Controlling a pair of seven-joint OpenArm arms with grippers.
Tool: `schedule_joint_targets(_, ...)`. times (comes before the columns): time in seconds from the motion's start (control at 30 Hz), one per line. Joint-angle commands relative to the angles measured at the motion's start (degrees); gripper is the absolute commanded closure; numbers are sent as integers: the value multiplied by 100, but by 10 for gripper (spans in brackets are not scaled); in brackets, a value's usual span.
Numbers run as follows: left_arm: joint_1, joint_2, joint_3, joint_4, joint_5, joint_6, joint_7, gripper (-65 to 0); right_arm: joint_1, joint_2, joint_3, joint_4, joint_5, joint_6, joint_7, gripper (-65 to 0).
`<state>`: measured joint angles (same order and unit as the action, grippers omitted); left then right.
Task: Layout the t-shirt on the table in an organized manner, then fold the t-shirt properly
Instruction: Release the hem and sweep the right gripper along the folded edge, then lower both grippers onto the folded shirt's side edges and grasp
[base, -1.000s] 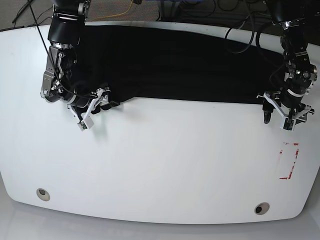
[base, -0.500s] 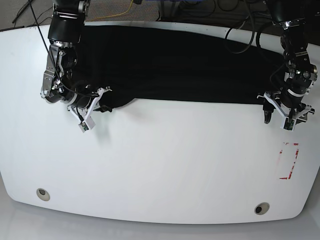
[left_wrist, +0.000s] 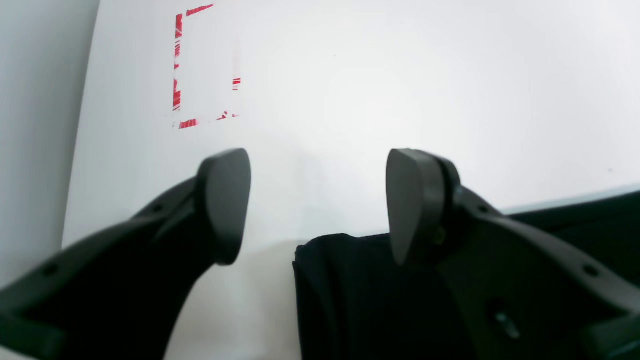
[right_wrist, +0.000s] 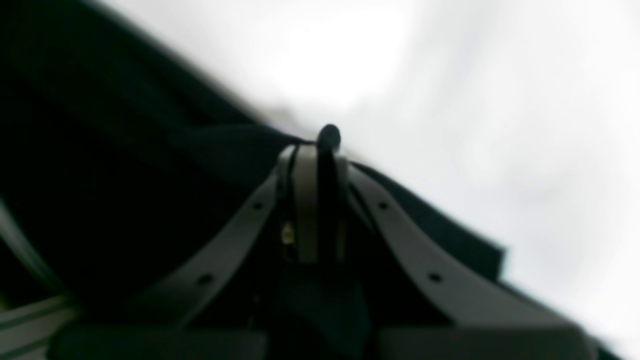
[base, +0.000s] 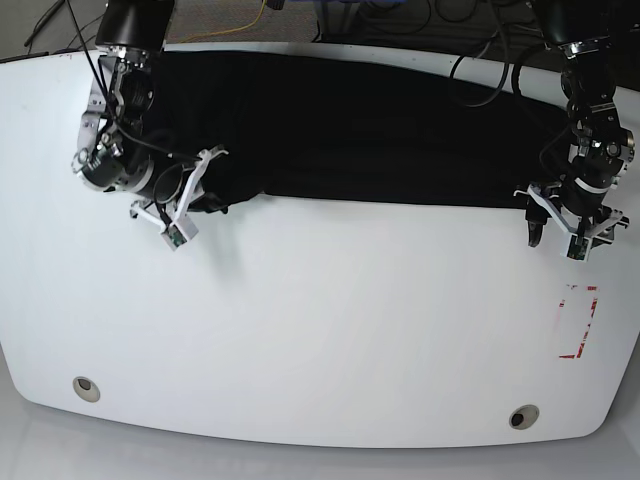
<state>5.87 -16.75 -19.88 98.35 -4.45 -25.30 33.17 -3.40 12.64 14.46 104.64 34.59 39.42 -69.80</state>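
T-shirt (base: 370, 125), black, lies spread in a wide band along the far edge of the table (base: 330, 330). Nearer us, its hem runs across the white top. Some way in from that hem's left corner the right gripper (base: 205, 195) is pressed together, pinching a fold of the cloth. At the right corner the left gripper (left_wrist: 315, 205) hangs spread over the hem, one finger above bare table.
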Motion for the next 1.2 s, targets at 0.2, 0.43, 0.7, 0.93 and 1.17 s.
schedule_joint_targets(0.2, -90, -87, -30, -213, -34, 38, -148, -398, -957, -144, 326, 547, 1240, 1, -145, 0)
schedule_joint_targets(0.43, -99, -87, -12, -494, -43, 29, -156, -398, -1458, -196, 387, 617, 2172, -395, -233, 0)
schedule_joint_targets(0.7, -99, -87, -3, -529, -43, 20, -156, -398, -1643, 76, 0, 617, 2488, -632, -242, -220)
schedule_joint_targets(0.93, -108, -96, -3, -511, -43, 11, -156, -398, -1660, 402, -483, 617, 2497, -667, -242, -563)
schedule_joint_targets(1.17, -108, -105, -3, -511, -43, 11, -156, -398, -1563, 612, -510, 661, 2524, -658, -207, -606)
